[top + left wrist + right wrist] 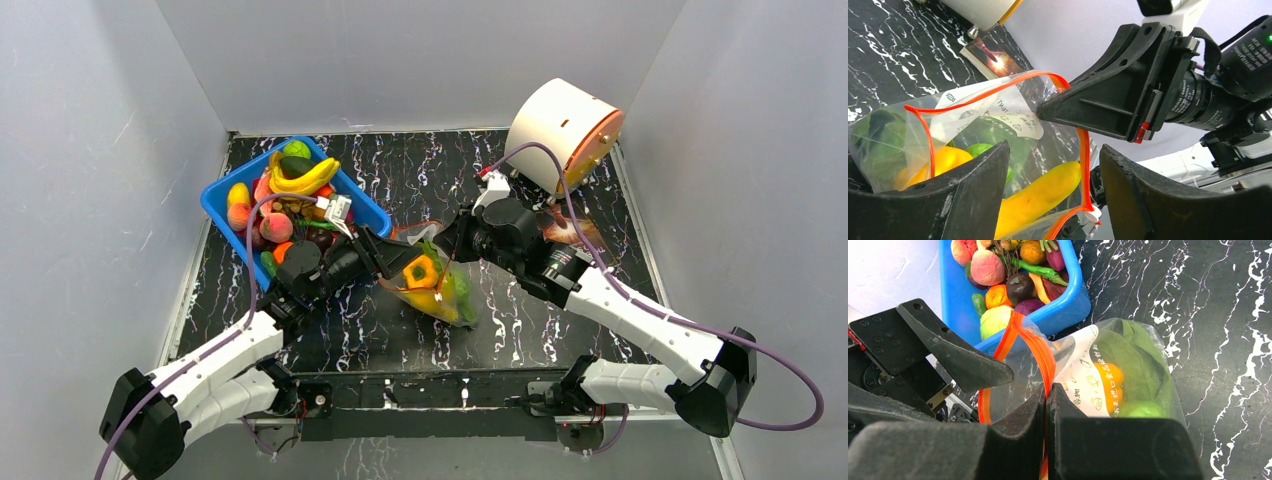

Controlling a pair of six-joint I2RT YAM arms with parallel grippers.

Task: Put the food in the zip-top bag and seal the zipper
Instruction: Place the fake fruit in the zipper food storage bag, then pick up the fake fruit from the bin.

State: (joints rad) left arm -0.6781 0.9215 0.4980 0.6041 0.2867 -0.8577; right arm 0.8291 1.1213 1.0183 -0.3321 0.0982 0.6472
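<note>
Between both grippers at mid-table sits the bag (430, 285), part-filled, mouth gaping.
Clamped on the zipper (1048, 360) rim is the right gripper (1047, 405); the left gripper (1054, 150) has its jaws apart at the mouth, holding nothing. The film looks light, soft and slippery, sagging under the banana (1043, 192) and pepper (421, 270). The stiffer zipper strip seems the surest pinch. More food waits in the basket (1068, 310).

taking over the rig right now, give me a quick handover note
Left gripper: fingers open, holding nothing, at the bag's mouth.
Right gripper: fingers shut on the zipper edge of the zip-top bag, mouth held open.
Done: banana, lettuce and pepper are in the bag.
Left: more food sits in the blue basket; zipper not sealed.
</note>
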